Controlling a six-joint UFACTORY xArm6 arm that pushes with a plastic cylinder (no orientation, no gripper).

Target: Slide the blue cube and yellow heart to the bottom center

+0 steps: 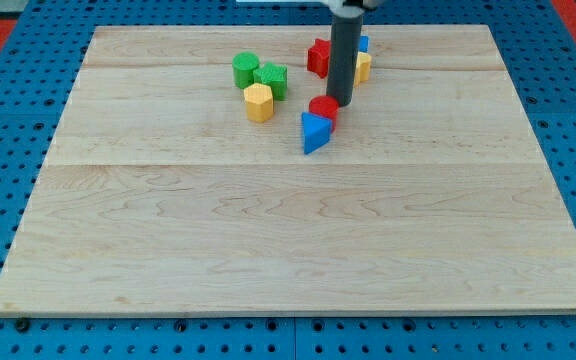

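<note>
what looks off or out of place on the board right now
Nothing looks damaged or spilled. All blocks crowd the view's top. My tip rests by the red cylinder above the blue triangle; the rod hides most of the blue cube and yellow heart.

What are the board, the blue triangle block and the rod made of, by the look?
Board: light wood, matt, with visible grain and plank seams. Blue triangle block: probably painted wood or plastic; flat even colour, no grain visible, so I cannot tell which. Rod: dark, smooth, likely metal or plastic; my tip sits just right of the red cylinder.
</note>
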